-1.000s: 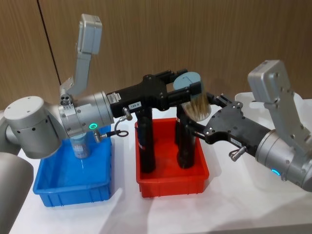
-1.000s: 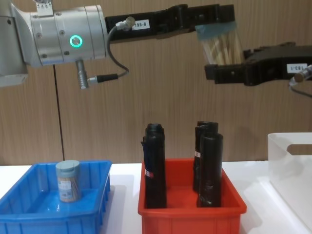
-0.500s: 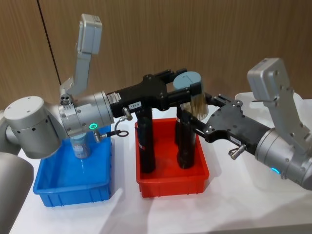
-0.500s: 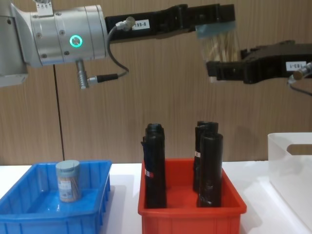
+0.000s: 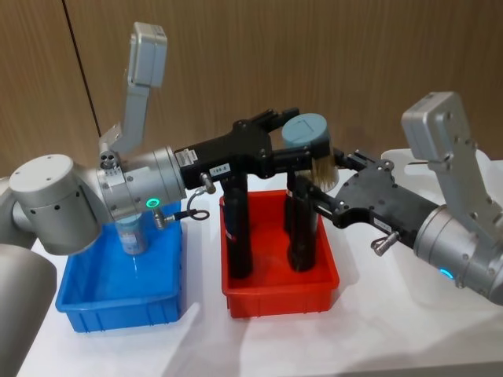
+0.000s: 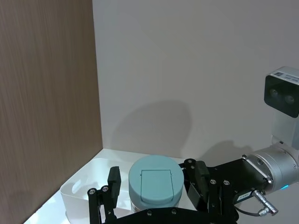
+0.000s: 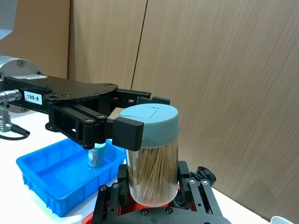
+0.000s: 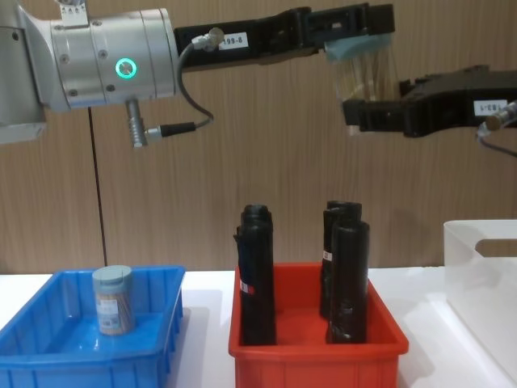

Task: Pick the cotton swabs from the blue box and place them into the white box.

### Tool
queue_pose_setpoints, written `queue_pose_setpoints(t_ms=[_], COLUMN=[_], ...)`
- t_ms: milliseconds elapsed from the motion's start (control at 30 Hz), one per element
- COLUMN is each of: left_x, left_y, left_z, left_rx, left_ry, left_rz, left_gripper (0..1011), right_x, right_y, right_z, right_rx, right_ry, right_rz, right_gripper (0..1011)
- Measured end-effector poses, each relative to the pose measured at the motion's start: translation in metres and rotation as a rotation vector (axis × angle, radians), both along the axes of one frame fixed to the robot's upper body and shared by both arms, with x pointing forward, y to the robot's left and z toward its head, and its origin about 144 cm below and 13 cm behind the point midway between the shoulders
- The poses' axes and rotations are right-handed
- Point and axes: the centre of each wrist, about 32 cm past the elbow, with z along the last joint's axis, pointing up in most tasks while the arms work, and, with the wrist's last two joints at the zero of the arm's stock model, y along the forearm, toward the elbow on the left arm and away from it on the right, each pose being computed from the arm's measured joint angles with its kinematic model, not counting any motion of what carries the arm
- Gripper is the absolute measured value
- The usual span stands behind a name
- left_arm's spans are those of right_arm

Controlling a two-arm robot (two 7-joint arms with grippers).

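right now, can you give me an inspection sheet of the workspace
surface: white table, carrying three bins in a row.
job's things: one jar of cotton swabs held high above the red bin; second jar upright in the blue box; white box on the robot's right, inside hidden.
clutter: upright black rolls in the red bin.
grippers: left gripper is open around the held jar's lid; right gripper sits at its lower body.
cables: black cable loops under the left wrist, clear of the bins.
surroundings: wood-panel wall and a plain light grey wall; nothing else seen.
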Motion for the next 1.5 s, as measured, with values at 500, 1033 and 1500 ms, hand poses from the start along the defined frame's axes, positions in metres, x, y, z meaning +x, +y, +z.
queue_pose_setpoints(t_ms=[500,1033,1500], left_x=[0.0,0.0,0.0], left_y=[0.0,0.0,0.0], left_z=[0.0,0.0,0.0], left_rx=[0.0,0.0,0.0], left_ry=[0.0,0.0,0.0], left_rz=[0.0,0.0,0.0], left_gripper=[1004,1004,1004], right_x=[0.002,0.008,0.025], right_y=[-0.003,-0.033,-0.072], right_z=[-0.009,-0.034,-0.049], right_rx=[0.012,0.042,0.04], right_ry=[0.015,0.064,0.107], right_rz=[-0.031,-0.184,-0.357], right_gripper=[628,628,628])
